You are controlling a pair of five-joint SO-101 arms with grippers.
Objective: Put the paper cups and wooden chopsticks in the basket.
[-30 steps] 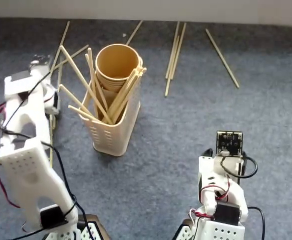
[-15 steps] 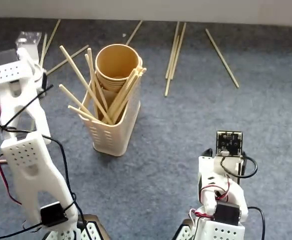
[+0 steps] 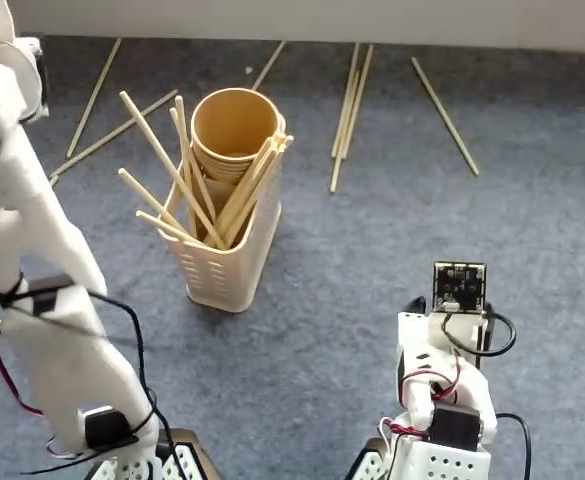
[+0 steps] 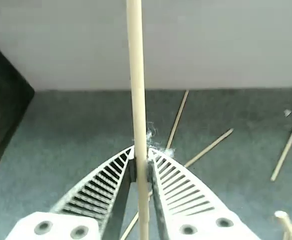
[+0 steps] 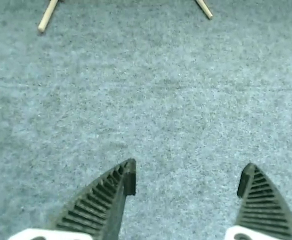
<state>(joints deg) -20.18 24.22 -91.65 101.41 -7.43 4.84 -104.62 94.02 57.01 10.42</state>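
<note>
Overhead, the basket (image 3: 224,255) stands left of centre on the grey-carpeted counter (image 3: 372,240). A stack of paper cups (image 3: 234,128) sits upright in it, and a bundle of wooden chopsticks (image 3: 177,190) leans out around the cups, mostly to the left. Loose chopsticks lie near the back edge: a pair (image 3: 350,100) right of the basket, a single one (image 3: 445,102) further right, a short length (image 3: 269,64) at top centre, and two more (image 3: 107,118) at the upper left. The left arm (image 3: 22,210) runs up the left side of the frame and its top reaches the upper left corner. The right arm (image 3: 442,400) sits at the lower right, well apart from the basket.

Next, the left wrist view: the left jaws are clamped tight on one held chopstick (image 4: 137,95), which runs straight up the middle of the frame past the pale wall (image 4: 210,40). Beyond them several stray sticks (image 4: 178,119) lie on the carpet, and a dark panel (image 4: 1,120) fills the left edge.

Lastly, the right wrist view: the right jaws are spread wide with nothing between them, over bare carpet. Two stick ends (image 5: 48,15) poke in at the top of the frame.
</note>
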